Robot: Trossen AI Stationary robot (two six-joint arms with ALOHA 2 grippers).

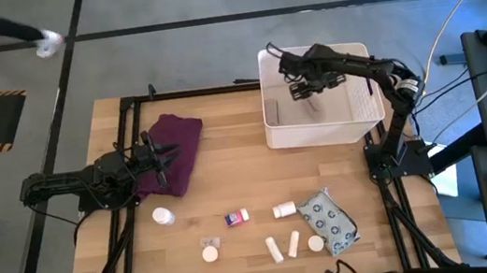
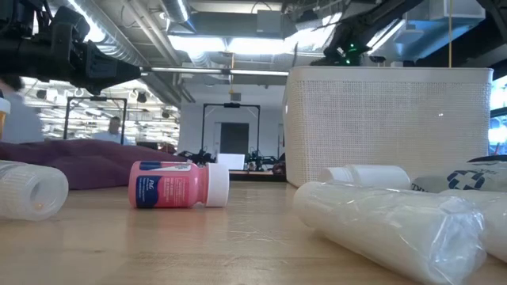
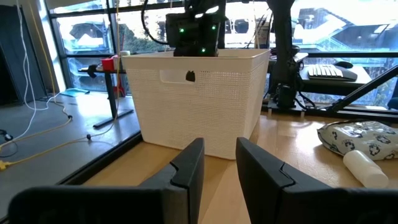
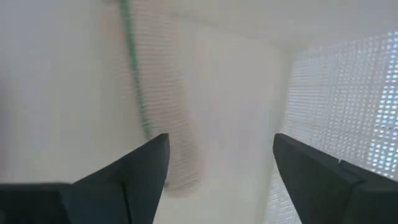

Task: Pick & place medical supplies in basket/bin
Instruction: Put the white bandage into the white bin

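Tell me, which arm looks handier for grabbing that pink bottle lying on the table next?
Probably the left. Its fingers hover over the purple cloth, empty, near the pink bottle. The right arm's open fingers are over the white bin, farther off.

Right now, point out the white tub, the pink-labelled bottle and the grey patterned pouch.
white tub [image 1: 317,132]: high view, on its near outer wall.
pink-labelled bottle [image 2: 168,184]: low view, on the pink label, bottle lying on its side.
grey patterned pouch [image 1: 330,220]: high view, middle of the pouch.

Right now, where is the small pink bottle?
In the high view, the small pink bottle lies on the wooden table, near its front middle, left of a white bottle.
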